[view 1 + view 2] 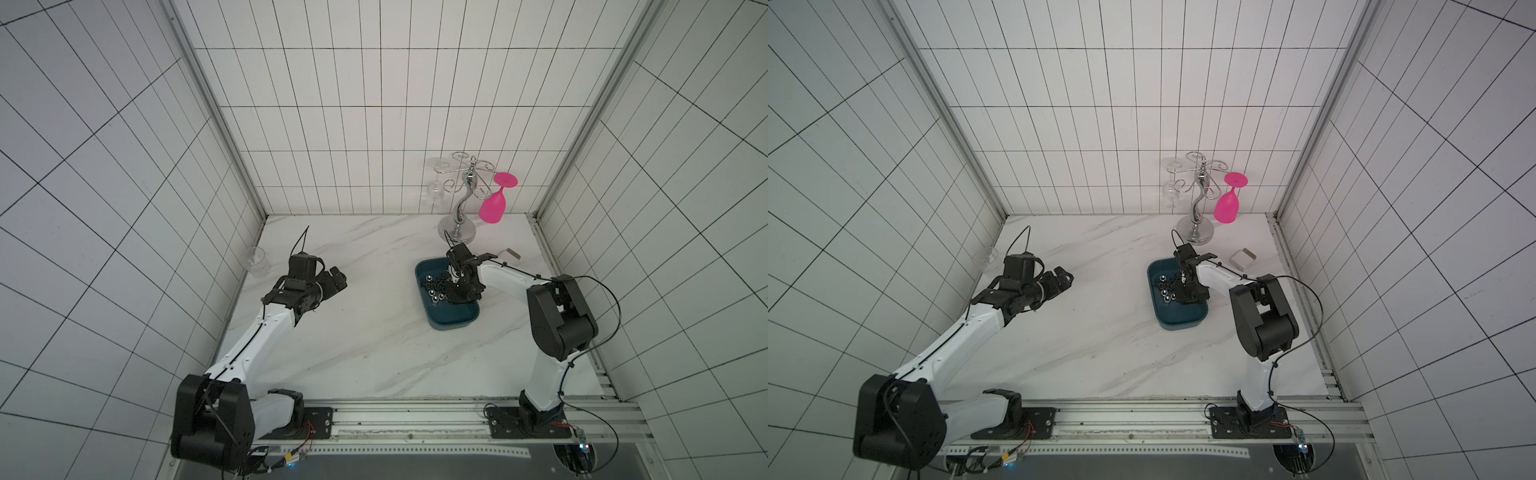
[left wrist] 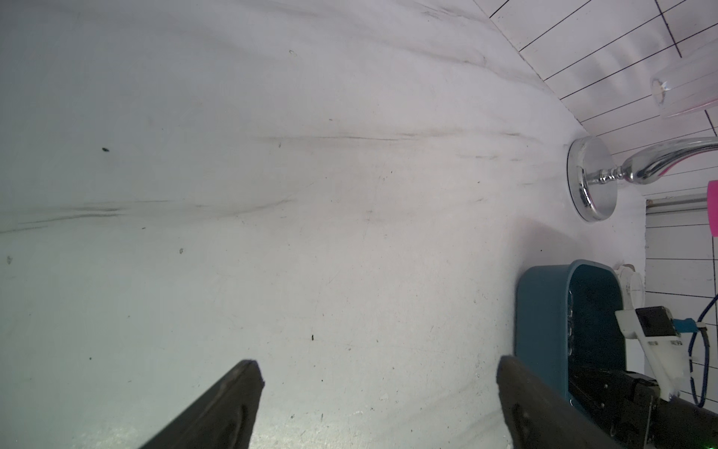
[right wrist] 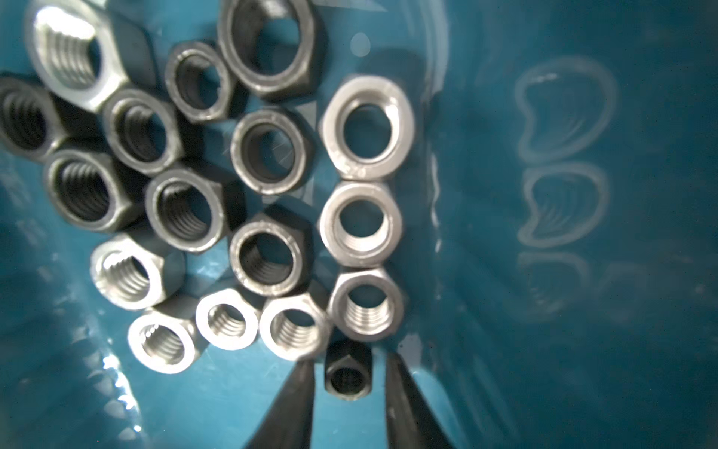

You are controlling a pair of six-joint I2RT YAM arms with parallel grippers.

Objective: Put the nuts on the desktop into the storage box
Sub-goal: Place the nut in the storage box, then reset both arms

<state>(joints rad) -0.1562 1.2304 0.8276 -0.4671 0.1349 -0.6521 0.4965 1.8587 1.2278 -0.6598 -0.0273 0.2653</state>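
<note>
My right claw hangs inside the shallow teal-blue plastic storage box, a little right of the tabletop's middle. Its fingers are parted, with a gap on each side of the small black hexagonal metal nut between them, gripping nothing. That nut looks longer than wide, its long axis along the bore and the hole tilted up toward my wrist. I judge it could topple, roll into the heap of black and silver nuts just beside it, or snag a fingertip on lifting. My left claw is spread, empty.
</note>
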